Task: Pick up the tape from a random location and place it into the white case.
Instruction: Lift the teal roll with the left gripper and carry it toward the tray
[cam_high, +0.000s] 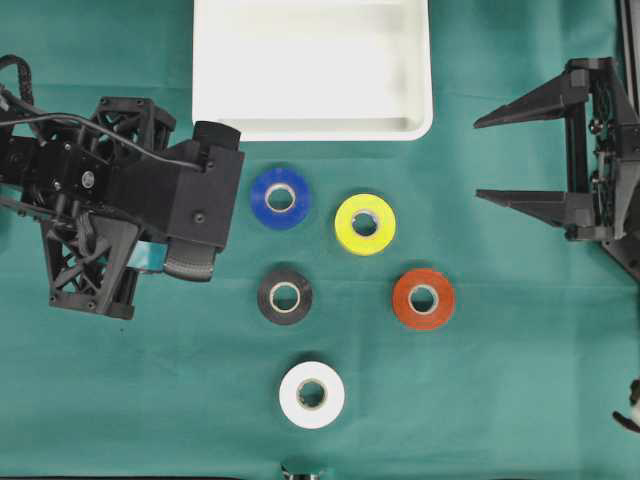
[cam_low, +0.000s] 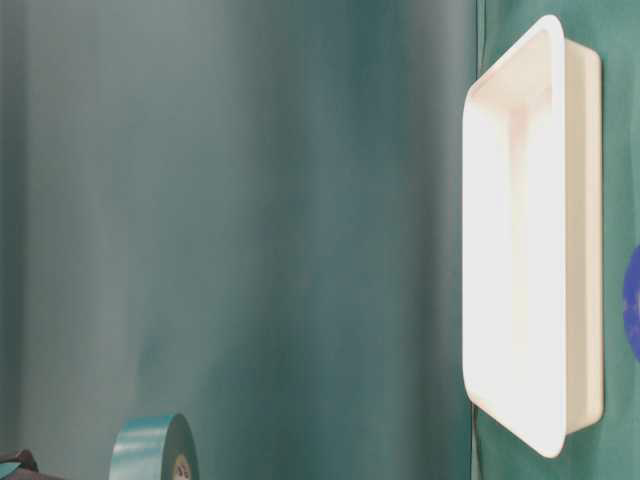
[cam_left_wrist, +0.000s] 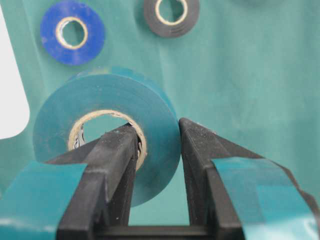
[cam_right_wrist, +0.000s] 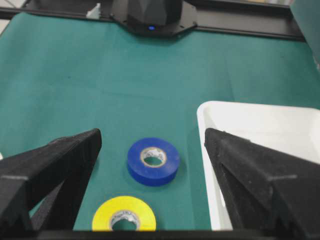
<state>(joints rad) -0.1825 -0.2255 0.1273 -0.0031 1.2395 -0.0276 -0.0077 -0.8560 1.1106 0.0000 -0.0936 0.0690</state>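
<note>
My left gripper (cam_left_wrist: 157, 127) is shut on a teal tape roll (cam_left_wrist: 105, 100), with one finger through its cardboard core and the other against its outer wall. In the overhead view the left gripper (cam_high: 165, 258) is at the left, below and left of the white case (cam_high: 310, 126), and only a teal sliver of the roll (cam_high: 150, 256) shows under the wrist. The roll also shows in the table-level view (cam_low: 150, 450). The case (cam_low: 530, 230) is empty. My right gripper (cam_high: 478, 158) is open and empty at the right, level with the case's front corner (cam_right_wrist: 210, 165).
Loose rolls lie on the green cloth in front of the case: blue (cam_high: 280, 198), yellow (cam_high: 365, 224), black (cam_high: 285, 296), red-orange (cam_high: 423, 299) and white (cam_high: 311, 394). The blue (cam_right_wrist: 152, 160) and yellow (cam_right_wrist: 124, 217) rolls lie to the left of my right gripper (cam_right_wrist: 152, 135).
</note>
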